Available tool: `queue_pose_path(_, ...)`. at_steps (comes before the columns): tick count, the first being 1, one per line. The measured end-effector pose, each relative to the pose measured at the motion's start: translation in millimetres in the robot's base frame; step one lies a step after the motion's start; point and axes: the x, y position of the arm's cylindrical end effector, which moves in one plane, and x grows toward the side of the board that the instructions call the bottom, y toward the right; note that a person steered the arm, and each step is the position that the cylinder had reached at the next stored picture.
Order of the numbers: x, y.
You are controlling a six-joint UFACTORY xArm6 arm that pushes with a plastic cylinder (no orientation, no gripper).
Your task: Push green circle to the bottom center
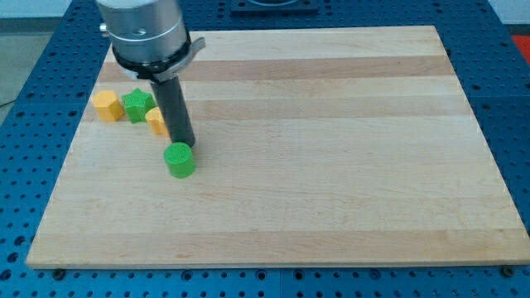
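The green circle is a short green cylinder on the wooden board, left of centre. My tip stands right behind it, at its top edge, touching or almost touching it. The dark rod rises from there to the grey arm end at the view's top left. A yellow block sits just left of the rod, partly hidden by it. A green star-like block and a yellow hexagon-like block lie further left.
The board sits on a blue perforated table. The three other blocks cluster near the board's left edge, above and to the left of the green circle.
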Motion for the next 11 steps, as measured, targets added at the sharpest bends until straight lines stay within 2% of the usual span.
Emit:
queue_pose_path(2,7,-75)
queue_pose_path(3,7,-27)
queue_pose_path(4,26,27)
queue_pose_path(5,42,34)
queue_pose_path(7,42,34)
queue_pose_path(9,82,16)
queue_pose_path(10,82,14)
queue_pose_path(11,82,-44)
